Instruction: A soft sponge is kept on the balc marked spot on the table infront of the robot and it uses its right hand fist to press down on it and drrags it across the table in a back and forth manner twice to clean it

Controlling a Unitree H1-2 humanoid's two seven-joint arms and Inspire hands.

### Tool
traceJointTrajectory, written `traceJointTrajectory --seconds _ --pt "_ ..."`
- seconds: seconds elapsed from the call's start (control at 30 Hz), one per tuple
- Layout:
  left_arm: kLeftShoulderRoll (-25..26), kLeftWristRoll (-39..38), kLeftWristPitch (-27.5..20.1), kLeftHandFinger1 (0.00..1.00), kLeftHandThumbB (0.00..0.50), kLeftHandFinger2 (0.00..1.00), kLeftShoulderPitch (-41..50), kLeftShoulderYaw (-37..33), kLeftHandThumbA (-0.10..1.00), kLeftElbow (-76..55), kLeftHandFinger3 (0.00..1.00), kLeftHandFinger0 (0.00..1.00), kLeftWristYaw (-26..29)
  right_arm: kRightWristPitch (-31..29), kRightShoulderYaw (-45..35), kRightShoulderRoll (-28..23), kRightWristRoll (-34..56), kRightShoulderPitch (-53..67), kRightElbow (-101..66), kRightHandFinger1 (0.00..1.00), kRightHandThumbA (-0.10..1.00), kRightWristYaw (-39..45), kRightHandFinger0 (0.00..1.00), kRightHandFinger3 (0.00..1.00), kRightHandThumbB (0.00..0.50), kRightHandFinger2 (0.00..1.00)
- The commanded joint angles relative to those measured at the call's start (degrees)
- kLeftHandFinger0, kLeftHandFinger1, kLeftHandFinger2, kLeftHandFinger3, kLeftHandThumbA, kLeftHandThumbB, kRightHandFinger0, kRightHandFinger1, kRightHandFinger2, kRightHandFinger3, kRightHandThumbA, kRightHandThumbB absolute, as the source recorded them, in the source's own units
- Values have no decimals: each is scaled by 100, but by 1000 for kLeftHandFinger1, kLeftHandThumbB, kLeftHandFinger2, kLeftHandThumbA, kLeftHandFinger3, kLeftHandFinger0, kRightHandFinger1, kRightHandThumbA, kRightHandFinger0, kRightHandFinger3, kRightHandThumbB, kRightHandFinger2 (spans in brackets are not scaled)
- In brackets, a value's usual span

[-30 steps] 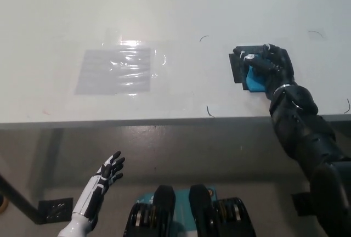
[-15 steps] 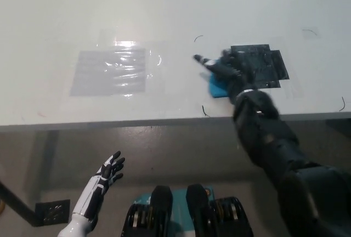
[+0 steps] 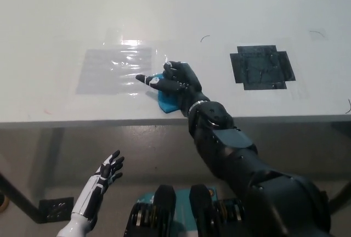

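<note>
My black right hand [image 3: 174,83] lies on top of a blue sponge [image 3: 168,105] near the front edge of the white table [image 3: 219,6]. The hand presses down on the sponge with its fingers curled over it and one finger stretched out to the left. Only the sponge's left side and front edge show beneath the hand. The black marked spot [image 3: 261,67] sits bare on the table to the right, well away from the sponge. My white left hand [image 3: 107,174] hangs below the table's edge at the lower left, fingers spread, holding nothing.
A shiny clear film patch [image 3: 116,69] lies on the table just left of the sponge. The table's front edge [image 3: 109,122] runs across the picture below the hand. Small dark curved marks [image 3: 204,38] dot the tabletop.
My right hand has dragged the blue sponge leftward from the black spot to beside the film patch, uncovering the spot. The left hand has stayed put.
</note>
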Motion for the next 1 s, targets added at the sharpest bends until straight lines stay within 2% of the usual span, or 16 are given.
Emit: traceJointTrajectory --seconds 0.0,0.07,0.23,0.43,0.63,0.77,0.83,0.87,0.9,0.97 --pt "88 15 -226 1000 500 1000 -66 41 1000 -167 1000 1000 -17 157 0 -260 -93 -123 4 0 1000 104 0 0 253 0" --pt "88 -2 -209 1000 500 1000 -62 35 1000 -174 1000 1000 -37 205 -47 -343 -60 -92 14 0 1000 87 0 0 269 0" --pt "104 1 -213 1000 500 1000 -61 46 1000 -171 1000 1000 -30 156 -122 -822 -22 79 27 0 1000 137 0 0 222 0" --pt "93 12 -209 1000 500 1000 -48 45 1000 -143 1000 1000 -17 104 -192 -1388 -25 257 42 0 1000 131 0 0 216 0" --pt "107 9 -188 1000 500 1000 -54 44 1000 -145 1000 1000 -30 150 -350 -2082 69 438 39 0 1000 83 0 0 236 0" --pt "120 20 -175 1000 500 1000 -52 56 1000 -152 1000 1000 -13 160 -411 -2370 60 523 46 0 1000 68 0 0 198 0" --pt "107 24 -164 1000 500 1000 -57 54 1000 -141 1000 1000 -5 175 -455 -2475 77 550 43 0 1000 49 0 0 204 0" --pt "99 25 -151 1000 500 1000 -54 49 1000 -153 1000 1000 -5 125 -503 -2583 105 593 44 0 1000 129 53 0 246 0" --pt "96 6 -133 1000 500 1000 -57 50 1000 -161 1000 1000 -15 105 -543 -2659 127 614 42 0 1000 179 6 0 261 0" --pt "92 -15 -144 1000 500 1000 -68 57 1000 -138 1000 1000 -20 100 -619 -2748 168 633 43 0 1000 248 0 0 262 0"
